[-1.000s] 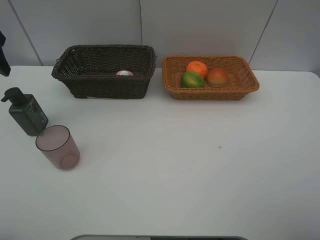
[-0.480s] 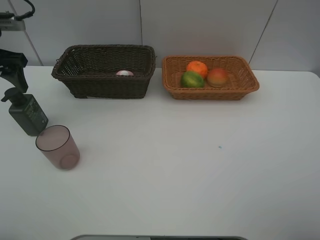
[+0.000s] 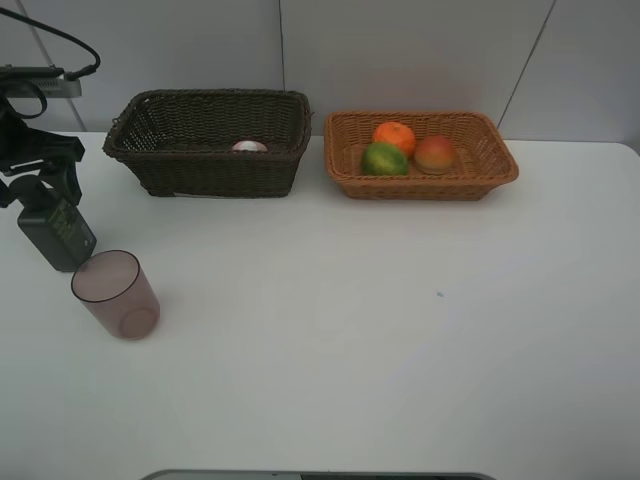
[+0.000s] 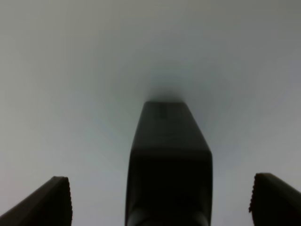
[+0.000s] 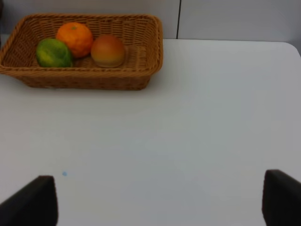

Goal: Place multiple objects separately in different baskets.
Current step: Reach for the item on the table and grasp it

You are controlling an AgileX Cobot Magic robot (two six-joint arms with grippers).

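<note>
A dark green pump bottle (image 3: 60, 232) stands at the table's far left. My left gripper (image 3: 40, 180) hangs open over its pump head, one finger on each side. In the left wrist view the pump head (image 4: 168, 155) sits between the fingertips (image 4: 49, 200), apart from both. A translucent mauve cup (image 3: 115, 293) stands just in front of the bottle. The dark brown basket (image 3: 170, 160) holds the pink bottle, only its white-capped end (image 3: 249, 146) showing. The orange-tan basket (image 3: 490, 165) holds the orange (image 3: 394, 135), green fruit (image 3: 384, 159) and red-yellow fruit (image 3: 435, 154). My right gripper (image 5: 157, 202) is open over bare table.
The two baskets stand side by side along the back wall (image 3: 400, 50). White tabletop (image 3: 380, 330) spreads across the middle and right. The right wrist view shows the orange-tan basket (image 5: 150, 56) ahead of the open right fingers (image 5: 33, 200).
My left arm has come in from the left edge and moved right and down, so its open fingers now straddle the pump bottle's head. Nothing else has moved.
</note>
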